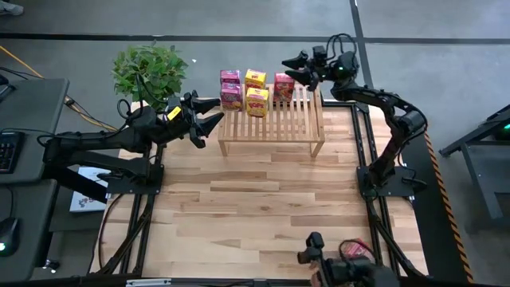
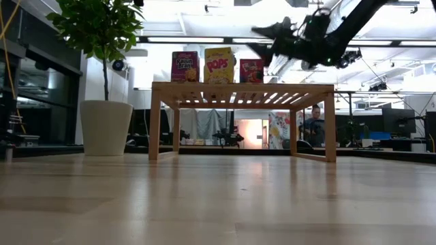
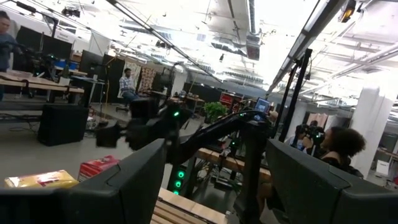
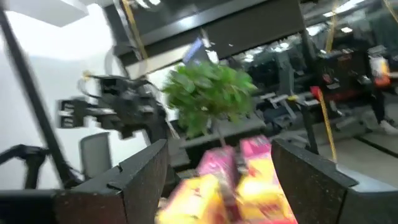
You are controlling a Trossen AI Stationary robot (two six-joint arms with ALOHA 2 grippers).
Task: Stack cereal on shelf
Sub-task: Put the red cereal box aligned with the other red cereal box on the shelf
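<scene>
High view: cereal boxes (image 1: 255, 91) sit bunched in rows along the shelf (image 1: 271, 121) far edge, probably to leave room; right gripper (image 1: 292, 70) hovers just beside them, fingers spread, empty; left gripper (image 1: 213, 112) waits off the shelf's left end, open, empty.

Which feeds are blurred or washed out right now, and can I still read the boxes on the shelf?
Right wrist view: heavy motion blur, the cereal boxes and plant smeared. Left wrist view: softer blur, bright ceiling glare. Low view: backlit by ceiling lights, the right gripper nearly a silhouette, yet box fronts on the shelf read clearly. High view: evenly lit, sharp; left gripper open beside the shelf.
</scene>
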